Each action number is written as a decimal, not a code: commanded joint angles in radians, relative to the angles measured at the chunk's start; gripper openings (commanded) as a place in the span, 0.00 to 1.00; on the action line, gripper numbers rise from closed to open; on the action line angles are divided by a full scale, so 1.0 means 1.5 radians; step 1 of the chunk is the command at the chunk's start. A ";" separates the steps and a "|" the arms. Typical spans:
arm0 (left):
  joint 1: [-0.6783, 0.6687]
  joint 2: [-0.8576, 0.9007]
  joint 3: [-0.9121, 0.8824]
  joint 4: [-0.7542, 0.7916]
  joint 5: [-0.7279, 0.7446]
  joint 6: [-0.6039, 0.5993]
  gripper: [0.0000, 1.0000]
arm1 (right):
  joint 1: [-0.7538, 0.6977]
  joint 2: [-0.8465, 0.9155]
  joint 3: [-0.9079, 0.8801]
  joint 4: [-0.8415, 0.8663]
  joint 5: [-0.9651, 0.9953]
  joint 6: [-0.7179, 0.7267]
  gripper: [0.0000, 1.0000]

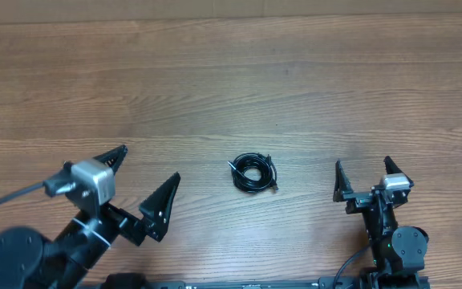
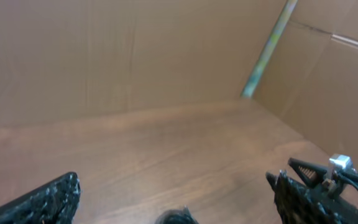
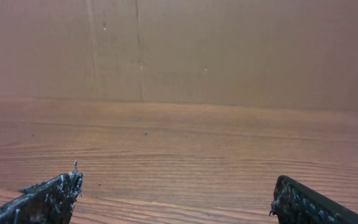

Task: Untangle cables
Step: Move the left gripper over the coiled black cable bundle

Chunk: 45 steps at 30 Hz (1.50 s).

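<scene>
Currently, you have cables (image 1: 254, 172), one small coil, on the worktop (image 1: 231, 80) between left hand (image 1: 149, 163) and right hand (image 1: 362, 163), both released wide, apart from it; cardboard wall (image 3: 229, 50) behind.

Both arms are matte black. The left arm (image 1: 62, 249) wears a silver-grey box (image 1: 93, 178) with a grey cable (image 1: 6, 200) trailing from it; the right arm (image 1: 395, 241) has a smaller silver box (image 1: 397, 182). The left gripper (image 1: 149, 163) and right gripper (image 1: 362, 163) have pointed, wedge-shaped black fingers (image 1: 163, 205) with rough, pitted faces.
</scene>
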 commanded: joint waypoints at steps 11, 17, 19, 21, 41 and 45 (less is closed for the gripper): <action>0.003 0.157 0.142 -0.172 -0.007 -0.039 1.00 | 0.002 -0.005 -0.007 0.004 0.008 -0.001 1.00; 0.002 0.196 0.142 -0.226 0.022 -0.042 1.00 | 0.002 -0.005 -0.007 0.004 0.008 -0.001 1.00; 0.002 0.214 0.142 -0.258 0.016 -0.042 1.00 | 0.002 -0.005 -0.007 0.004 0.008 -0.001 1.00; -0.001 0.235 0.142 -0.295 0.003 -0.042 1.00 | 0.002 -0.005 -0.007 0.004 0.008 -0.001 1.00; -0.404 0.448 0.142 -0.293 -0.410 -0.264 1.00 | 0.002 -0.005 -0.007 0.015 -0.089 0.062 1.00; -0.429 0.500 0.142 -0.260 -0.409 -0.297 0.99 | 0.002 -0.005 -0.007 0.022 -0.238 0.199 1.00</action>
